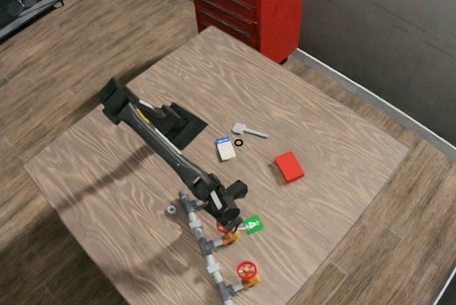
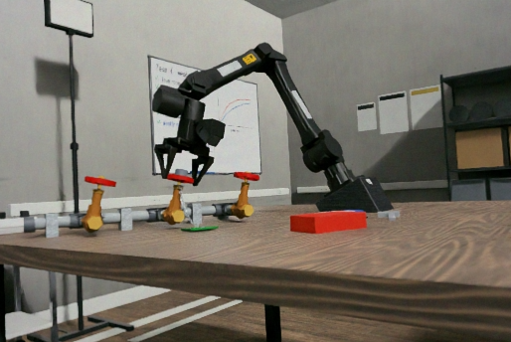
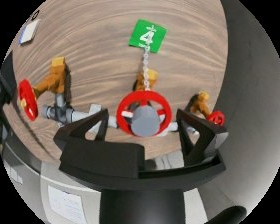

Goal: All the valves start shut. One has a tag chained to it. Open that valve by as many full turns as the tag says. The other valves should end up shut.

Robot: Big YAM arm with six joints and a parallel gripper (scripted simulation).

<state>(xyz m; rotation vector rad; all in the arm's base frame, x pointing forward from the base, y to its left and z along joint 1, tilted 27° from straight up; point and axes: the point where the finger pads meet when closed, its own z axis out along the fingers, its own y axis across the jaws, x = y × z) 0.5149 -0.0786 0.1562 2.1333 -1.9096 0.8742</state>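
Observation:
A grey pipe (image 1: 206, 248) near the table's front edge carries three brass valves with red handwheels. The middle valve (image 2: 180, 178) has a green tag (image 1: 253, 224) chained to it; in the wrist view the tag (image 3: 148, 35) reads 4. My gripper (image 2: 182, 175) hangs straight over the middle handwheel (image 3: 144, 110), fingers open on either side of its rim and not gripping it. The other two valves stand at the left (image 2: 99, 181) and right (image 2: 246, 176) of it in the side view. In the overhead view my arm hides the far valve; the near one (image 1: 247, 269) is visible.
A red block (image 1: 289, 166), a white and blue box (image 1: 224, 148), a black ring (image 1: 239, 142), a grey key-shaped part (image 1: 247, 129) and a grey nut (image 1: 169, 207) lie on the table. The arm's base (image 1: 179, 121) stands at the far side.

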